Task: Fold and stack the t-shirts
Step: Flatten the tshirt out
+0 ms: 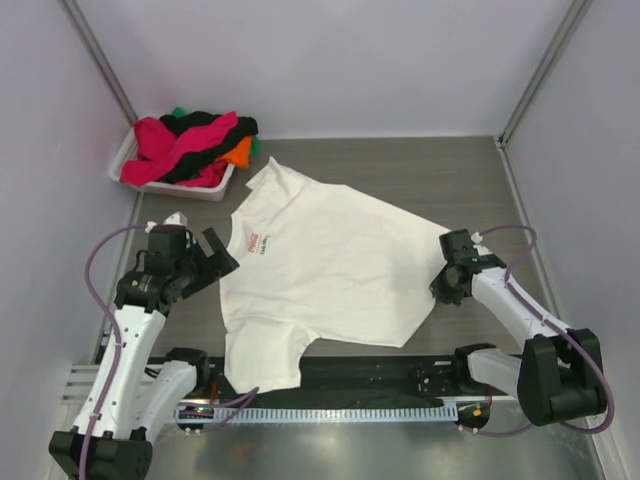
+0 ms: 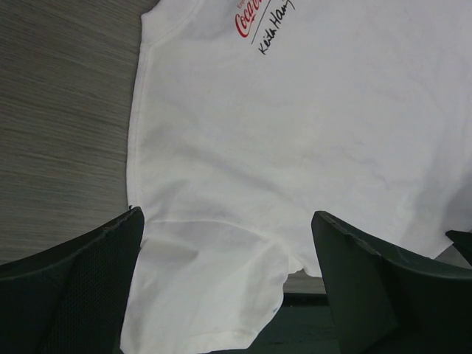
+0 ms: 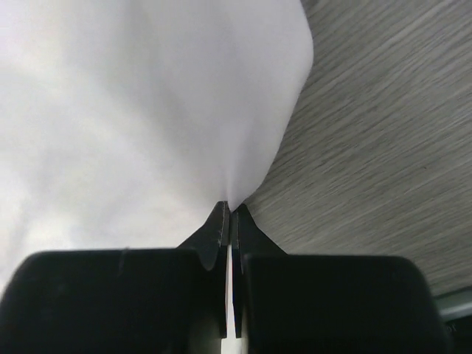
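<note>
So the white t-shirt (image 1: 330, 265) is lying spread out more or less flat in the middle of the table (image 1: 450, 175). It's front side up with a few soft wrinkles, and one sleeve reaches down toward the arm bases. The little red logo (image 1: 251, 240) with a black scribble under it sits near the shirt's left side, and you can read part of it in the left wrist view (image 2: 251, 18). The right gripper (image 1: 441, 290) is down at the shirt's right edge, fingers pinched tight together on a bit of the fabric. In the right wrist view the white cloth (image 3: 133, 110) bunches into a point right where the two black fingertips (image 3: 220, 225) meet, with wood-grain tabletop beside it. The left gripper (image 1: 224, 258) is just at the shirt's left edge, fingers spread wide apart and holding nothing. From its own camera the two dark fingers (image 2: 81, 287) frame the shirt (image 2: 295, 133) around the sleeve and side seam, but they're well above the cloth, not touching it. Over in the far left corner there's a small white bin (image 1: 185, 190) with a pile of other shirts (image 1: 190, 145) heaped in it: pink, black, orange and a bit of green. It's well apart from both grippers, though its near corner is close to the white shirt's far end.
</note>
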Robot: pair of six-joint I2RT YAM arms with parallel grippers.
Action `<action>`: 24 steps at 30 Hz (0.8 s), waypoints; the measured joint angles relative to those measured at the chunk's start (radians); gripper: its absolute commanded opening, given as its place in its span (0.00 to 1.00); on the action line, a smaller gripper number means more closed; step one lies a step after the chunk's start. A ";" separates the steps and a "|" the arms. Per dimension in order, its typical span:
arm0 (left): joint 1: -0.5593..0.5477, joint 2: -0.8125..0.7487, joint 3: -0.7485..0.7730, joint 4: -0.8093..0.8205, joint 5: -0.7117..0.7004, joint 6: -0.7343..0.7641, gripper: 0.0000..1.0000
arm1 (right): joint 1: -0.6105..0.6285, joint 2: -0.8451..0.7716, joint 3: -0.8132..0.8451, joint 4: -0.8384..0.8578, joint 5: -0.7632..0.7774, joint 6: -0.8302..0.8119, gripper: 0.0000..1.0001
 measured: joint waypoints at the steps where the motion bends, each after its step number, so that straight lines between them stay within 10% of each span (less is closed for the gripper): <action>1: 0.000 -0.001 0.000 0.000 0.000 0.000 0.96 | 0.006 0.001 0.025 -0.024 0.002 -0.002 0.01; 6: 0.000 -0.006 -0.007 0.003 0.000 0.002 0.96 | 0.124 0.178 0.414 -0.179 0.042 -0.019 0.01; 8: 0.000 -0.006 -0.007 0.005 0.001 0.002 0.96 | 0.168 0.337 0.618 -0.186 0.048 -0.035 0.50; 13: 0.000 -0.006 -0.007 0.006 0.004 0.004 0.96 | 0.229 0.728 1.040 -0.215 0.061 -0.128 0.82; 19: 0.000 -0.008 -0.007 0.006 0.007 0.011 0.96 | 0.198 0.646 0.906 -0.258 0.107 -0.184 0.77; 24: 0.000 -0.007 -0.007 0.006 0.011 0.013 0.96 | 0.064 0.330 0.592 -0.200 0.067 -0.180 0.52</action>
